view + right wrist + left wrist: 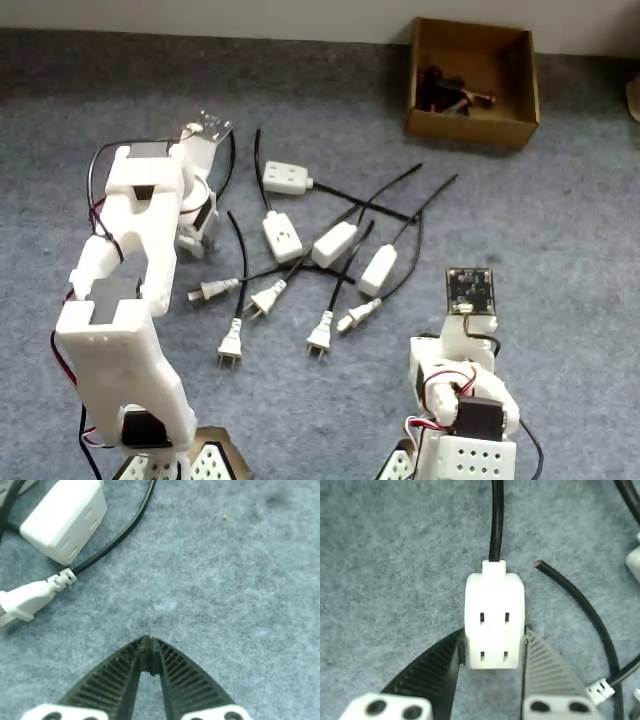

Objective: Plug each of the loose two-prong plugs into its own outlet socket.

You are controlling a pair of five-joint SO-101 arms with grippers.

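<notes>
Squarely between left jaws — outlet socket

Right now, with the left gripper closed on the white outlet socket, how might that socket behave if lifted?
The outlet socket looks a rigid moulded block and probably won't flex in the left gripper. Its smooth sides may slip. The black cord would likely trail and tug it askew.

Inside the cardboard box lie dark red bits, too small to tell; right of it, the edge cuts a pale thing.
</notes>
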